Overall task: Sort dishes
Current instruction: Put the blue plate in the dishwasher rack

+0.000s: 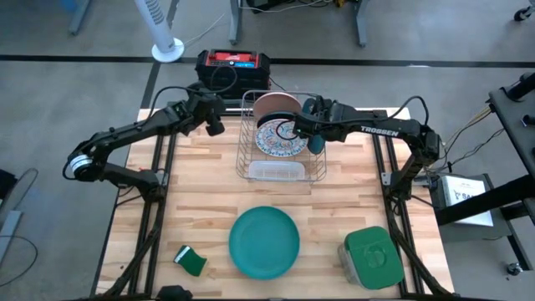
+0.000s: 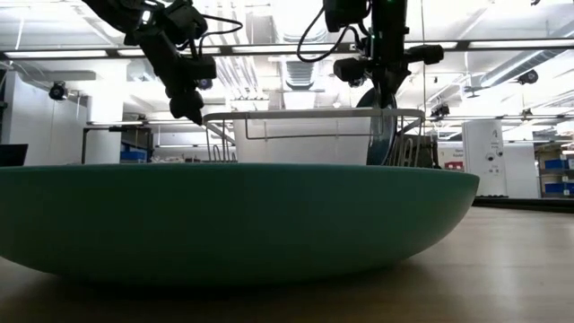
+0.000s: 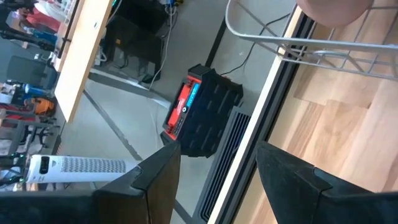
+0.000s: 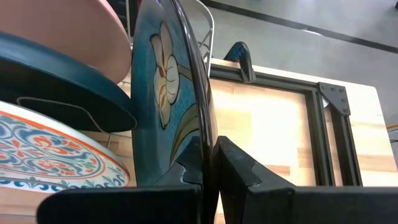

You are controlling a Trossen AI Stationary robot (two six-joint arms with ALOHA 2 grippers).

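High view: right arm pinches a plate at the rack, left arm waits off its far-left corner

High view shows the right arm reaching in from the table's right side along the far edge, its wrist bent toward the wire dish rack (image 1: 282, 159). The right gripper (image 1: 316, 134) sits at the rack's right side, its fingers (image 4: 236, 163) pinched narrow on the rim of a dark blue plate with a flower pattern (image 4: 163, 99), which stands on edge between them. Just left of that plate, inside the rack, lean the salmon-pink plate (image 1: 274, 106) at the far end, a dark teal plate (image 4: 56, 78) against it, and the white plate with blue-red ornament (image 1: 277, 138) nearest.

The left arm stretches from the table's left side to the far edge; the left gripper (image 1: 214, 124) hangs just left of the rack, above the table, its fingers (image 3: 158, 174) apart with nothing between them.

The bright teal-green plate (image 1: 264, 242) lies flat on the near middle of the table (image 1: 209, 192), well apart from both grippers. A green-lidded container (image 1: 371, 256) sits near right, a small green sponge (image 1: 191, 261) near left
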